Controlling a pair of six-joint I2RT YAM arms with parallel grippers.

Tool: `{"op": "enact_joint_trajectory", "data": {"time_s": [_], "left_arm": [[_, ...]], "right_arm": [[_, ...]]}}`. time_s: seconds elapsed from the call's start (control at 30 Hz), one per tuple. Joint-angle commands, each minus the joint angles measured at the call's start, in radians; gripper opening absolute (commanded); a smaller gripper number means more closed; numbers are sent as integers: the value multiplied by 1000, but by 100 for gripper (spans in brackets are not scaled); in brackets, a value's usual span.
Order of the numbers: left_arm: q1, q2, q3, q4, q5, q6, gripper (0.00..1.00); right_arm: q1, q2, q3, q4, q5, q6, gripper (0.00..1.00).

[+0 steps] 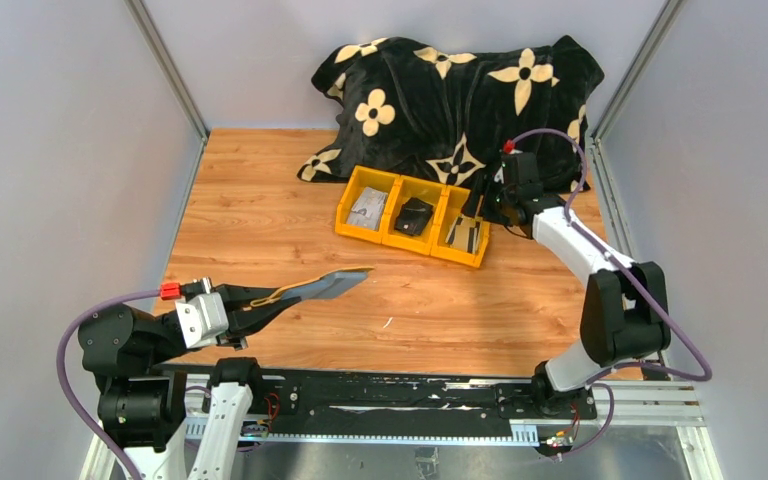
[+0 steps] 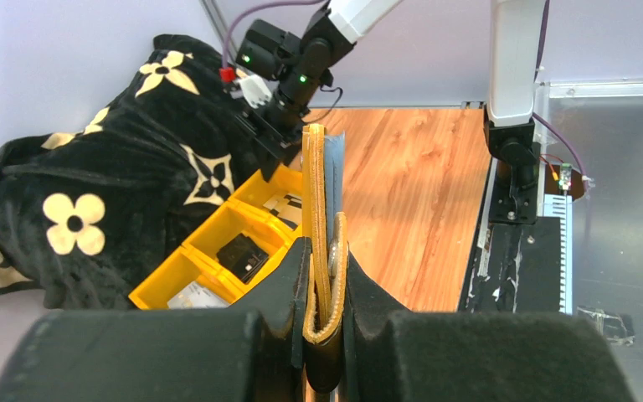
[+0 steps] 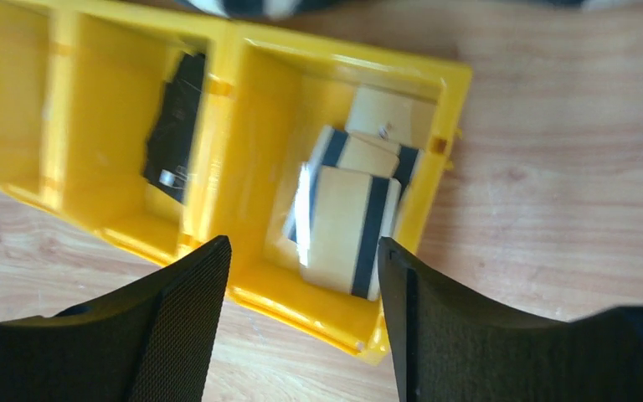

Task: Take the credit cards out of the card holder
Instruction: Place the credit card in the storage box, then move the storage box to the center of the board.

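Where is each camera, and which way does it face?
Top external: above, behind the arms, looking down on the table; both show.
Left wrist: looks along the left tool, shut on the card holder, toward the yellow bin.
Right wrist: looks down past the open right tool onto credit cards in the bin.
Shared: the bin.

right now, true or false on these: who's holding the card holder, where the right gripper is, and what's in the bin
1. The left gripper is shut on the card holder. True.
2. The card holder lies flat on the table. False: it is held up off the wood, clamped at one end.
3. The right gripper is open above the end compartment of the bin, where striped cards lie. True.
4. The black pouch shares a compartment with those cards. False: it is in the middle compartment, next to theirs.
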Motion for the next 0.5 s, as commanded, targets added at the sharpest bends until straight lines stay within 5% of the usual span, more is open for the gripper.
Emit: {"op": "enact_joint_trajectory", "data": {"time_s": [0.0,0.47], "left_arm": [[-4,14,7,6,22,11,0],[-3,3,9,6,10,-37,0]], "right_arm": [[74,-71,91,-20,76,-5,70],[384,314,356,8,-7,-28,72]]}}
